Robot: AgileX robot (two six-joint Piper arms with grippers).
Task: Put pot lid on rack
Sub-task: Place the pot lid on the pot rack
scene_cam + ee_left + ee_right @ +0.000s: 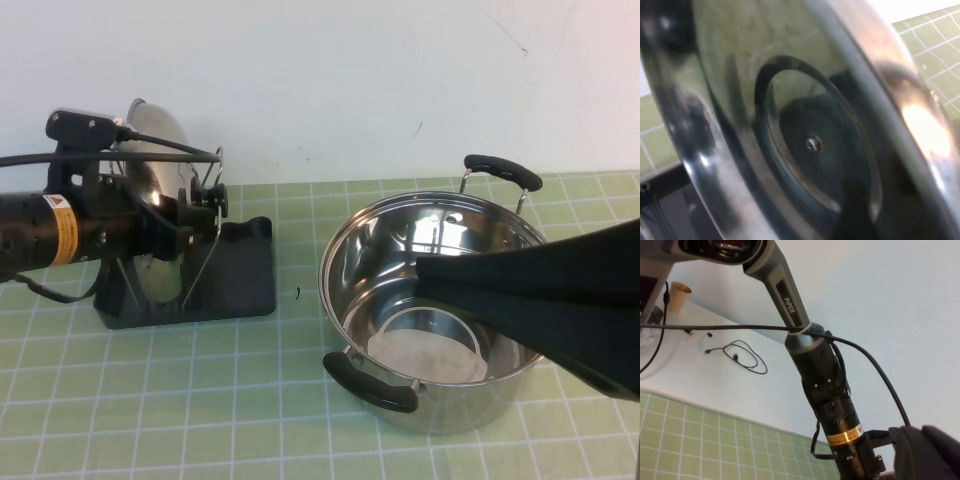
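Note:
The shiny steel pot lid (152,150) stands on edge, tilted, in the dark rack (240,275), between its wire loops (200,262). Its black knob (216,195) faces the pot. My left gripper (190,215) reaches in from the left at the lid's front edge and is opening there. The left wrist view is filled by the lid's underside (790,100) with its centre screw (813,144), and a dark finger (855,210) lies against it. My right gripper (425,275) hangs shut and empty over the pot, and it shows as a dark shape in the right wrist view (920,450).
The deep steel pot (430,330) with two black handles (370,382) stands right of the rack on the green checked mat (150,400). A white wall (350,80) runs along the back, just behind the rack.

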